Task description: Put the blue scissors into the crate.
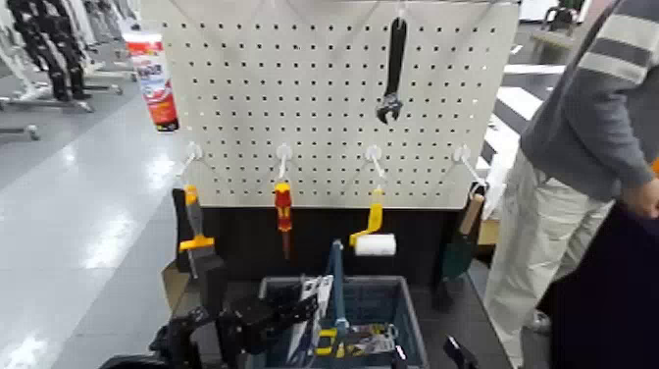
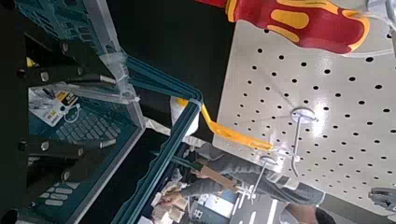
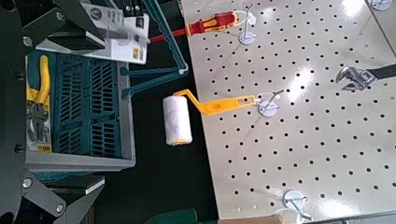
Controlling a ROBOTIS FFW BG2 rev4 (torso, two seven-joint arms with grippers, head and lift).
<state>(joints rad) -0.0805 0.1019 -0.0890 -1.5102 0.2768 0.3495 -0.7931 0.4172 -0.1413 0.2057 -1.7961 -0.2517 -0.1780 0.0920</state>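
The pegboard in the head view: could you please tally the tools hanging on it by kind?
Black wrench: 1
Red-and-yellow screwdriver: 1
Yellow-handled paint roller: 1
Orange-handled scraper: 1
Wooden-handled tool, kind unclear: 1
Total: 5

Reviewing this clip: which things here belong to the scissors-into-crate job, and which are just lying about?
Job: scissors card; crate; left end effector at the card, over the crate.

Not involved: wrench, screwdriver, roller, scraper, spray can, pliers in the crate, person, idle right end effector.
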